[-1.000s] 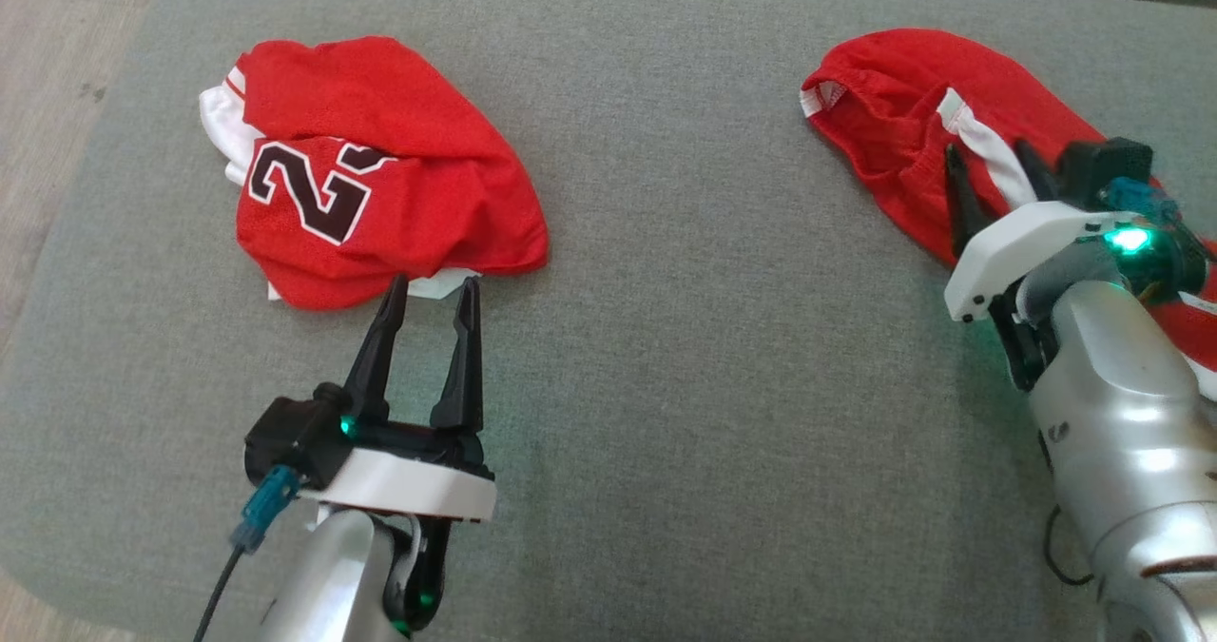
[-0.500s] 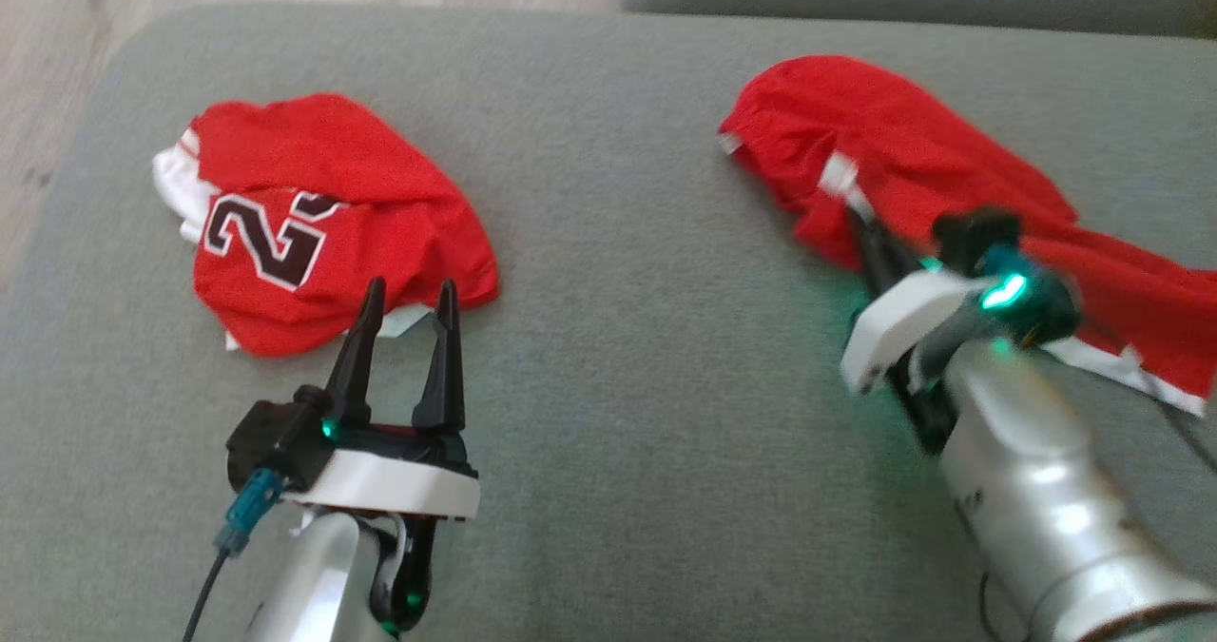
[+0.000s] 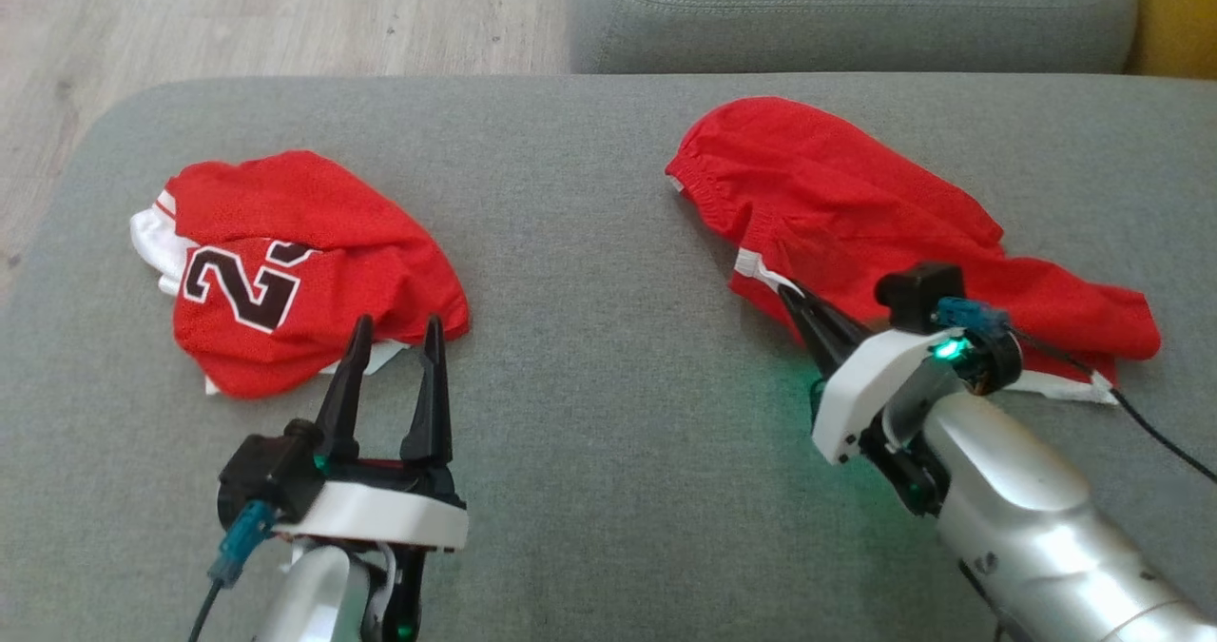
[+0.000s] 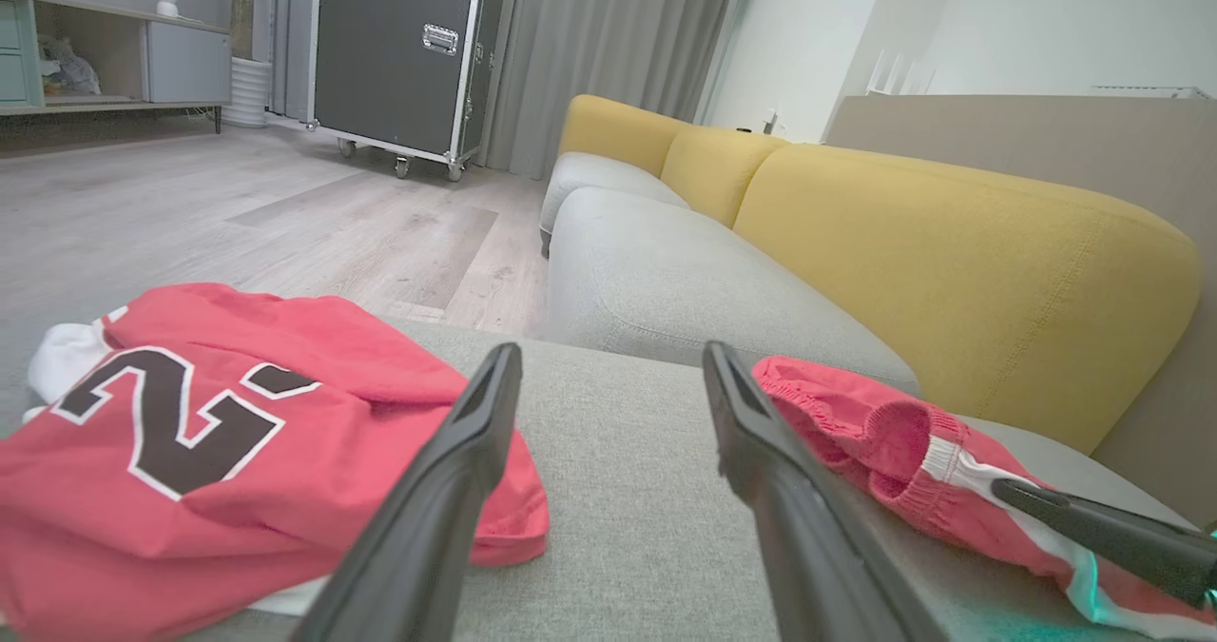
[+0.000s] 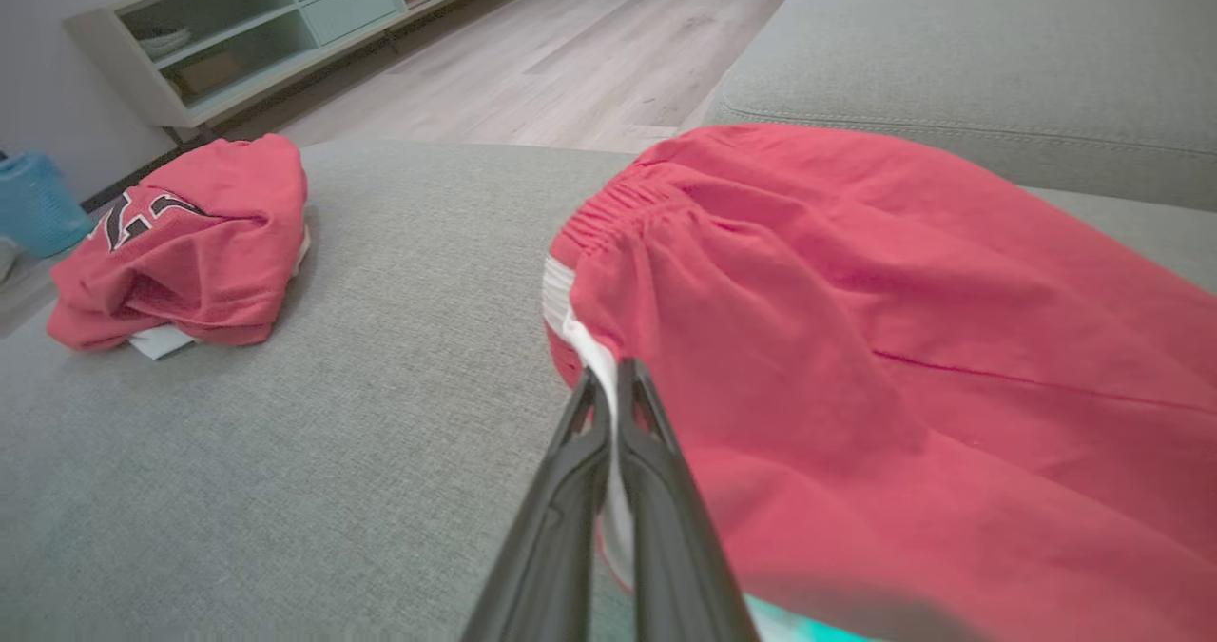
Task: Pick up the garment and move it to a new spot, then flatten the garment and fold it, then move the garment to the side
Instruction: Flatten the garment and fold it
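Note:
The garment (image 3: 856, 204) is a rumpled pair of red shorts with a white side stripe, lying on the right half of the grey cushion (image 3: 608, 243). My right gripper (image 3: 787, 290) is shut on the white-striped edge at its near left side; the right wrist view shows the fingers pinched on the stripe (image 5: 608, 376) with the red cloth (image 5: 856, 319) spreading to the right. My left gripper (image 3: 395, 323) stands open with nothing between its fingers, just short of a second red piece, a jersey (image 3: 285, 262) with a dark numeral. In the left wrist view, the gripper (image 4: 608, 357) points between the jersey (image 4: 190, 414) and the shorts (image 4: 856, 433).
Another grey seat cushion (image 3: 856, 14) lies beyond the far edge, with yellow backrests (image 4: 951, 243) to the right. Wooden floor (image 3: 238, 14) runs past the cushion's left and far-left edges. A black cable (image 3: 1160, 442) trails from my right wrist.
My right gripper has shut on the garment's white-striped edge and drawn it nearer and leftward, reshaping the cloth. The head camera has tilted, shifting the whole picture. The left gripper stays open.

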